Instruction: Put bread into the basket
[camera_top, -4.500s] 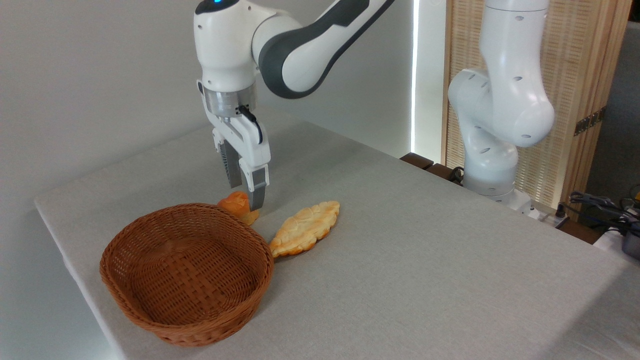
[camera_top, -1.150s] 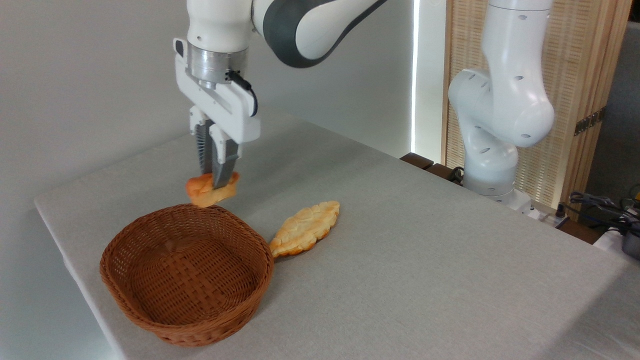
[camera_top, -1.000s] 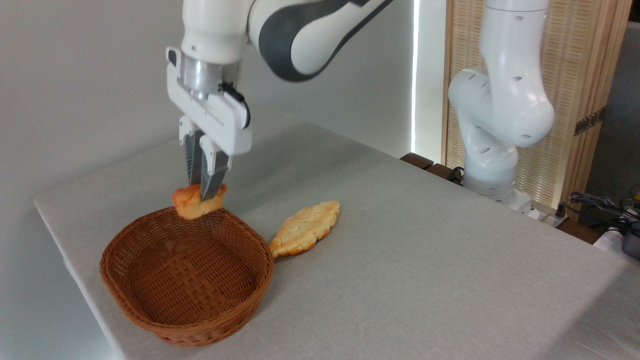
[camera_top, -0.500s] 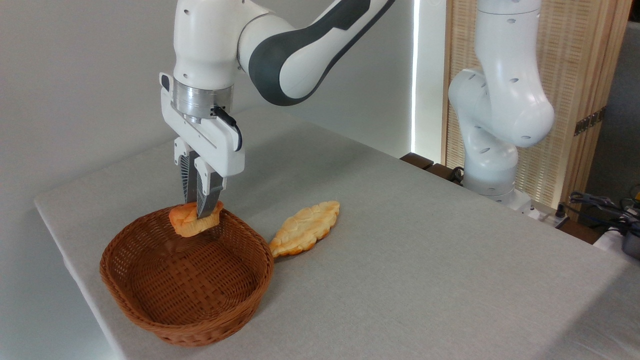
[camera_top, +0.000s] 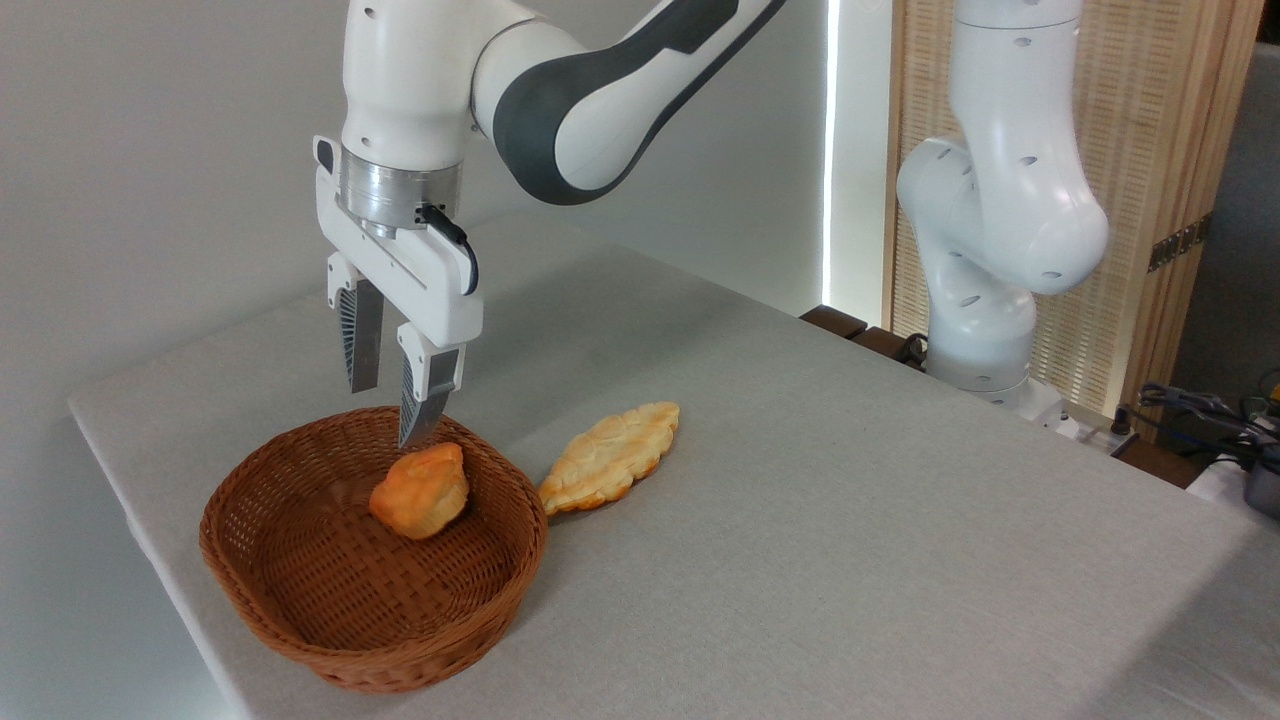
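Resting inside the basket (camera_top: 300, 610) at lower left of the frame, the bread (camera_top: 420, 491) lies free of the gripper (camera_top: 390, 410), which hangs just above with fingers spread apart, holding nothing. A leaf-shaped pastry (camera_top: 610, 456) lies on the table (camera_top: 850, 520) beside the basket's right rim.

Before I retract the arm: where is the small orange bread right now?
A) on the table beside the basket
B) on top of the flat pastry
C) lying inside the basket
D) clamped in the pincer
C: the bread lies inside the basket, below the open pincer.
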